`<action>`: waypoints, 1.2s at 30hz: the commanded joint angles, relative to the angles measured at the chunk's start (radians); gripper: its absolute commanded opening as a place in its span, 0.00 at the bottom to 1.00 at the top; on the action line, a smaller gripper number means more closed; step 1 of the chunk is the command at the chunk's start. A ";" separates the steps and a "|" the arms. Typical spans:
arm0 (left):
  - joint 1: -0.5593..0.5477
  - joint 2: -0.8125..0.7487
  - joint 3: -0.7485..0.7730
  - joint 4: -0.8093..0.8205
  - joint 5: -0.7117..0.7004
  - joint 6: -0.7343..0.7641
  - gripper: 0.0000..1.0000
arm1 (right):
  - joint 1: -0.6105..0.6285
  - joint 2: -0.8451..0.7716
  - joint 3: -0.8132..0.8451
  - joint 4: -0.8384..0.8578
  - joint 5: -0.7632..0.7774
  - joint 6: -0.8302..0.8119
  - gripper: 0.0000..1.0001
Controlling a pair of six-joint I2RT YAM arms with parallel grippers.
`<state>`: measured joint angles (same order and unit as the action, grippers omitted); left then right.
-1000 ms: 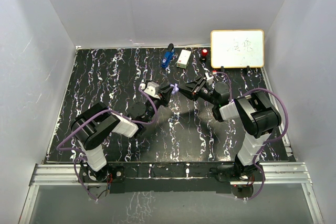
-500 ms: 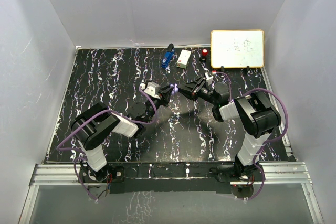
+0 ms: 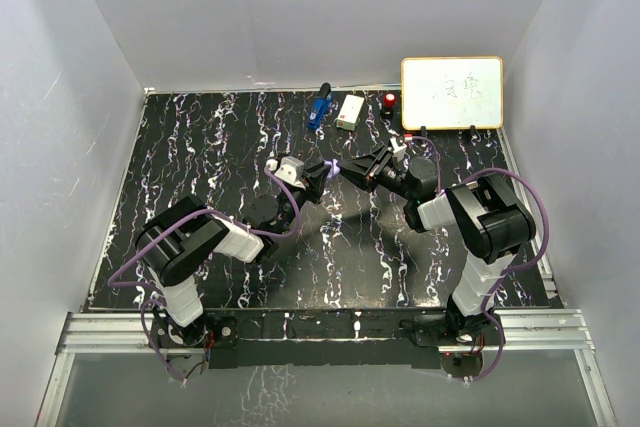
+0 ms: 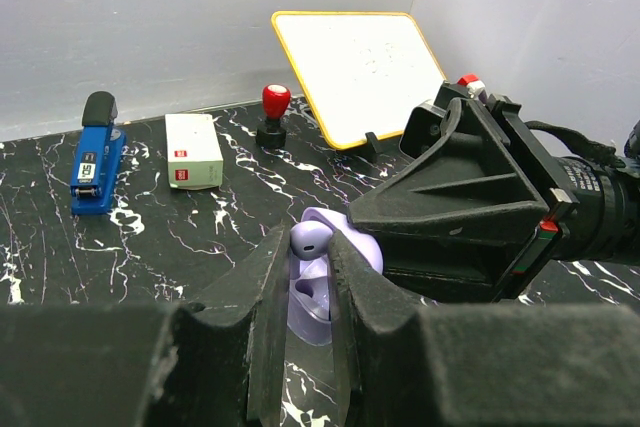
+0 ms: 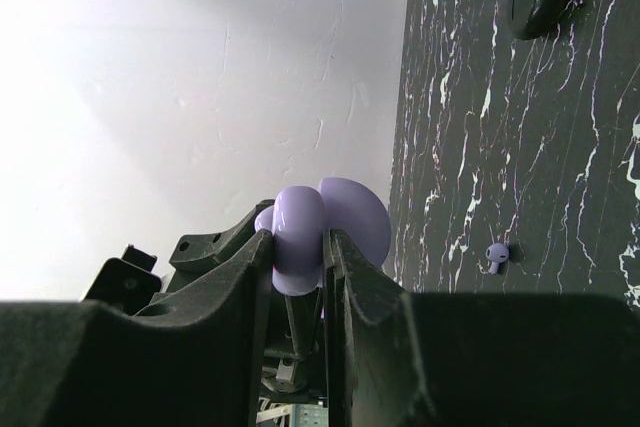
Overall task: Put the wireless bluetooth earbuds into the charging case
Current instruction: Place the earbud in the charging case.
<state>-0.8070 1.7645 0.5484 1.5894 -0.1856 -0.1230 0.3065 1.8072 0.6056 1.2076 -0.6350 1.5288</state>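
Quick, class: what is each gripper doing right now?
Left gripper: closed on a lilac earbud.
Right gripper: closed on the lilac charging case.

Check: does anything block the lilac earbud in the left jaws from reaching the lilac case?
Nothing visible does. The left gripper pinches the lilac earbud in its jaws, right at the open lilac case, which the right gripper holds.

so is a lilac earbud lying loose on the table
Yes, one lilac earbud lies alone on the bare table.
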 commanded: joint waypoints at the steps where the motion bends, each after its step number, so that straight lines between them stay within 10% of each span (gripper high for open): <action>1: -0.003 -0.020 0.012 0.196 -0.018 0.000 0.00 | 0.003 -0.011 -0.007 0.075 -0.008 0.008 0.00; 36: -0.003 -0.047 -0.015 0.196 -0.020 -0.012 0.34 | 0.003 -0.012 -0.001 0.076 -0.006 0.014 0.00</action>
<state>-0.8074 1.7641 0.5419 1.5894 -0.1989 -0.1337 0.3065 1.8072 0.6056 1.2083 -0.6353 1.5394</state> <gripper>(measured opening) 0.308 0.222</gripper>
